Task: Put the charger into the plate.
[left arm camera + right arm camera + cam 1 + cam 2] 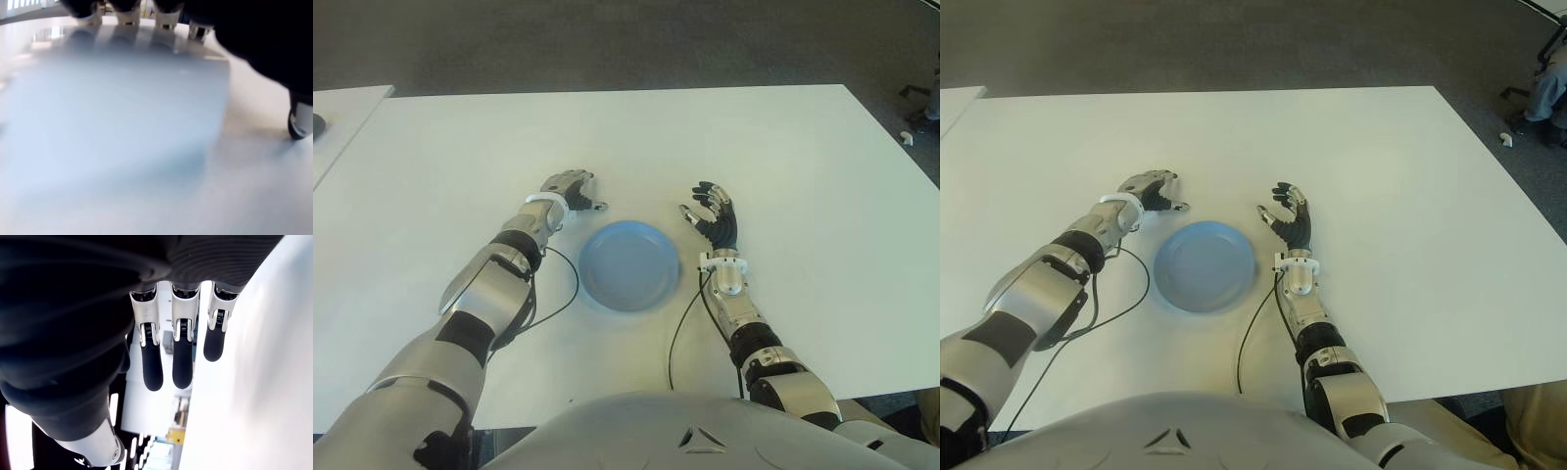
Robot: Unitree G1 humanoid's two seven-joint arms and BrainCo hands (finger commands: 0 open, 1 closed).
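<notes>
The plate sits bare on the counter; the left hand is open palm-down just beyond it, seemingly over the unseen charger; the right hand is open, empty; delivery remains.

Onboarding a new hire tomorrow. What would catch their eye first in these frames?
The blue plate sits empty mid-table, flanked by both hands. The left hand is spread open on the table just past the plate's left edge, over a pale block in its wrist view, possibly the charger. The right hand is open and empty beside the plate's right edge.
</notes>
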